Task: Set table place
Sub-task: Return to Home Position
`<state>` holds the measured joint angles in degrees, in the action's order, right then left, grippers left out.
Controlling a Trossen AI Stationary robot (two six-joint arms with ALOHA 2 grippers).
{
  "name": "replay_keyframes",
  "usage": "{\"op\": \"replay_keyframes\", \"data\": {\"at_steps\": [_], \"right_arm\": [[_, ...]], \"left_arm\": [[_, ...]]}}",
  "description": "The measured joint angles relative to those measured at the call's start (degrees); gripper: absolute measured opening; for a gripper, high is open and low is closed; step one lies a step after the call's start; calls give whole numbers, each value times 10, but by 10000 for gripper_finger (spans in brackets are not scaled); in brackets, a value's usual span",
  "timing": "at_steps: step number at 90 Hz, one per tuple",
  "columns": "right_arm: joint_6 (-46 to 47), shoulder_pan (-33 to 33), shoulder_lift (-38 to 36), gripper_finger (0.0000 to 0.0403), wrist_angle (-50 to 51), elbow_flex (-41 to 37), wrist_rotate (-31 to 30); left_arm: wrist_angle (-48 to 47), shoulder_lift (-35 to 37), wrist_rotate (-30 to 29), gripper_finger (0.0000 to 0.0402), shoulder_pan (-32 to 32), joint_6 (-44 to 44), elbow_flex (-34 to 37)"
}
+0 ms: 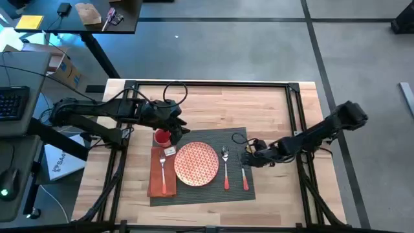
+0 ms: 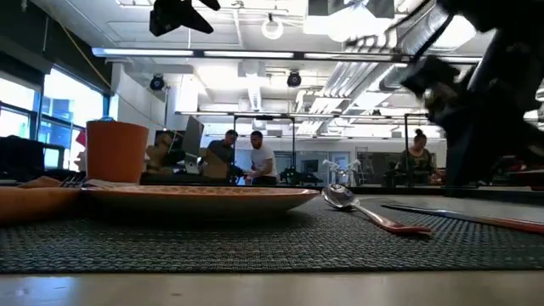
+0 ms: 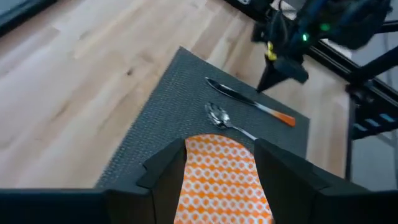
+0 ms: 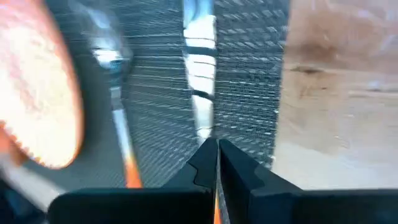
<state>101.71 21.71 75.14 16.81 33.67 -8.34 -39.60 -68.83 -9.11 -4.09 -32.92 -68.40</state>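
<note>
On the light wood table (image 1: 213, 103) lies the dark grey placemat (image 1: 213, 194). An orange patterned plate (image 1: 196, 163) sits at its middle. A spoon (image 1: 226, 167) and an orange-handled knife (image 1: 245, 176) lie to the plate's right. On the left a fork (image 1: 162, 169) rests on a rust-orange napkin (image 1: 155, 181), and a red cup (image 1: 162, 137) stands at the mat's far left corner. My left gripper (image 3: 217, 180) hangs open beside the cup, above the plate's far edge, with nothing between its fingers. My right gripper (image 4: 217, 152) is shut, low over the knife (image 4: 200, 62). My right gripper's shut fingers (image 4: 233, 168) slant down from the table's right side over the spot where the knife's blade meets its handle (image 4: 203, 127). The knife lies flat on the placemat. I cannot tell whether the fingertips touch it.
Black frame bars (image 1: 301, 123) run along the table's left and right sides and its far edge. Bare wood shows beyond the placemat on the far side (image 1: 246, 107). A dark cluttered desk (image 1: 71, 16) stands off the table at the far left. People (image 2: 255, 157) are in the room behind.
</note>
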Motion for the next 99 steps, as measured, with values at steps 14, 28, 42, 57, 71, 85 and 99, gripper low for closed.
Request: {"op": "replay_keyframes", "data": {"at_steps": [14,28,42,57,71,85,99], "right_arm": [[-120,-31,-126,0,88,0,92],[-250,-72,-257,0,114,0,114],[-483,-109,-380,0,111,0,109],[-593,-157,-500,0,104,-21,73],[-606,-197,-617,0,75,-91,82],[-611,-224,-727,0,39,-160,93],[-649,-239,-740,0,-44,-217,119]], "left_arm": [[23,55,-82,160,-30,-34,34],[80,139,-95,144,-28,-79,120],[140,218,-96,132,-19,-114,199],[220,269,-108,129,-7,-155,247],[238,276,-153,129,-4,-155,248],[266,276,-187,129,-4,-155,248],[282,276,-212,129,-4,-155,248]]}}
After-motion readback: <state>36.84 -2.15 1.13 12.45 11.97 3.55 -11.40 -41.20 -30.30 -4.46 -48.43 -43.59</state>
